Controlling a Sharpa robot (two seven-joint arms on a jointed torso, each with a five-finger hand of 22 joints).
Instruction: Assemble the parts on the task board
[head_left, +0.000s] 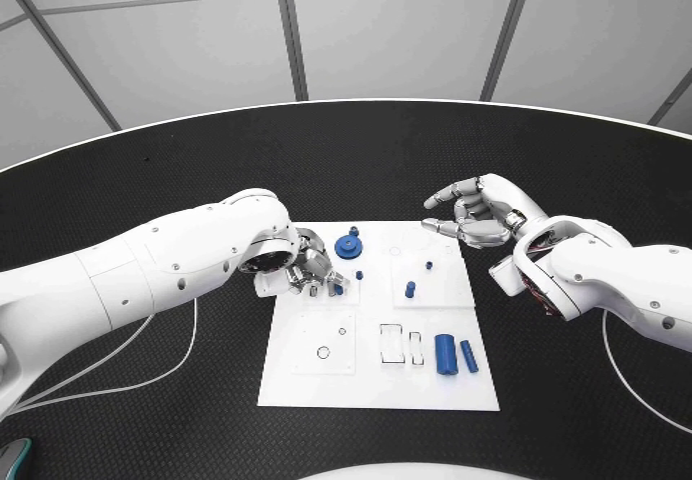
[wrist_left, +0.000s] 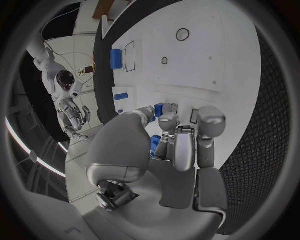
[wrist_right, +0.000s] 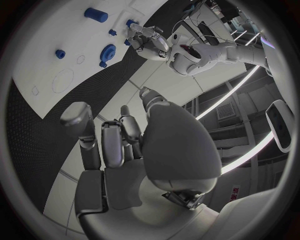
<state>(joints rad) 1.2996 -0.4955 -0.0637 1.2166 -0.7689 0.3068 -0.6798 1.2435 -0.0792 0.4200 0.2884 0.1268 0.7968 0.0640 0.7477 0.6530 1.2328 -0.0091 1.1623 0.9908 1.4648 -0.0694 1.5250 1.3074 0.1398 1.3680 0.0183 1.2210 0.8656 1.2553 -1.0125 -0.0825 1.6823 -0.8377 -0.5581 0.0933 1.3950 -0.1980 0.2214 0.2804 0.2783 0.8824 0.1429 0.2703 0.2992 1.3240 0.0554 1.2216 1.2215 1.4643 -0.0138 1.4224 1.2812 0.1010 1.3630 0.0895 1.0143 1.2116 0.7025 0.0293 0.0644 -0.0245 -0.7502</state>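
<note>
Task board (head_left: 378, 385) lies mid-table on the black table (head_left: 173, 400). Left hand (head_left: 306, 272) is down at the board's left edge, fingers curled around a small blue part (wrist_left: 154, 145); a second blue piece (wrist_left: 159, 109) sits at its fingertips. Right hand (head_left: 476, 212) hovers off the board's far right corner, fingers loosely curled and apart, holding nothing. Blue round gear-like part (head_left: 348, 246) lies near the left hand. Two blue cylinders (head_left: 454, 354) lie side by side on the near right of the board. Two small blue pegs (head_left: 411, 290) stand in the middle.
</note>
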